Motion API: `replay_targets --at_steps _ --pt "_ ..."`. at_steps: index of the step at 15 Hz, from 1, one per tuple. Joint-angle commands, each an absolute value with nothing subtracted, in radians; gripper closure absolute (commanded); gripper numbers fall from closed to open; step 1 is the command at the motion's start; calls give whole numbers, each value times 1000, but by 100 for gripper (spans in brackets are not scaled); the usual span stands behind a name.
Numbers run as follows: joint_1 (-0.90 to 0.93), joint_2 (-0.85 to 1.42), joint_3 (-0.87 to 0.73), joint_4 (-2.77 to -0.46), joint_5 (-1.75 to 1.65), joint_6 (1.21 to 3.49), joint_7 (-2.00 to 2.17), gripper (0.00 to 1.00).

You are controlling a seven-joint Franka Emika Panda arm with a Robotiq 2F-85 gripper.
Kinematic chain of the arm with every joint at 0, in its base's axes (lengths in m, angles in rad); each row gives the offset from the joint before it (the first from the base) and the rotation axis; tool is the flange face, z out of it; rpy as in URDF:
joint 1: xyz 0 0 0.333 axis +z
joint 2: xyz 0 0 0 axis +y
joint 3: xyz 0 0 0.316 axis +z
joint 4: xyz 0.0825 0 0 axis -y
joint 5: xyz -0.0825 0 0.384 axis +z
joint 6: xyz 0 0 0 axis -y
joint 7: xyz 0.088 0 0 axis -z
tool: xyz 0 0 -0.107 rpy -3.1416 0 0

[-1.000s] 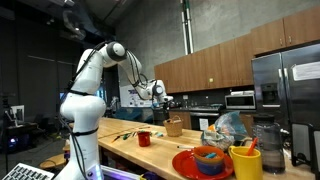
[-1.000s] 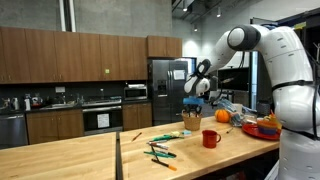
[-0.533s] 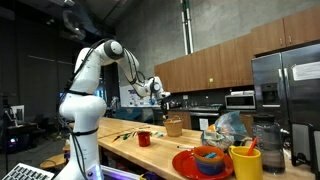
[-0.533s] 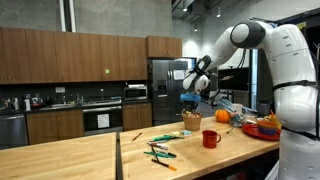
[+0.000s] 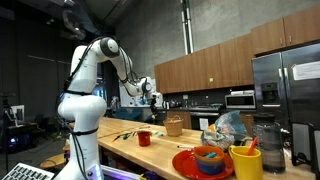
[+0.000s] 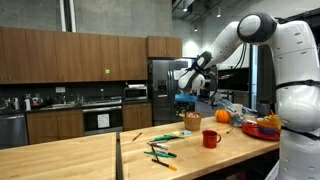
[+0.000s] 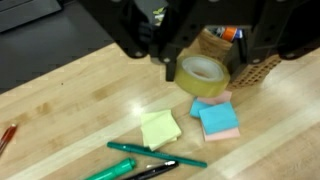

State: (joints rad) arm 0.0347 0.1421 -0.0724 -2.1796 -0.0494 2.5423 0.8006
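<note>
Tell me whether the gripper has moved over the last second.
Yes. Holding the tape roll, the gripper shifted left, away from the basket.

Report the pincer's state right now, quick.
Pincer: closed on a roll of tape, held above the wooden table.

Wrist view: my gripper [image 7: 203,55], a dark blur, hides the top of the tape roll [image 7: 205,75] and part of the basket [image 7: 257,70]. The red pen [image 7: 6,136] is cut off (left edge), the green marker [image 7: 105,171] likewise below.
</note>
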Motion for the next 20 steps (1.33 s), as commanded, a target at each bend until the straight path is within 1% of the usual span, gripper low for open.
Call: replay_targets --at_steps 1,4,5,6,7,10,12,17,20 --pt "40 165 -43 -2214 8 2542 759 75" --pt "45 204 -34 -2217 21 2537 754 75" --pt "46 212 -35 -2216 22 2535 752 25" --pt "46 218 -38 -2214 19 2537 752 25" --pt "48 217 -47 -2215 6 2541 759 22" --pt "40 198 -71 -2218 -8 2552 766 2" --pt "30 177 -89 -2218 -8 2556 761 0" --pt "-3 134 -129 -2208 -56 2607 700 0" --pt "-35 140 -139 -2177 -74 2610 581 0"
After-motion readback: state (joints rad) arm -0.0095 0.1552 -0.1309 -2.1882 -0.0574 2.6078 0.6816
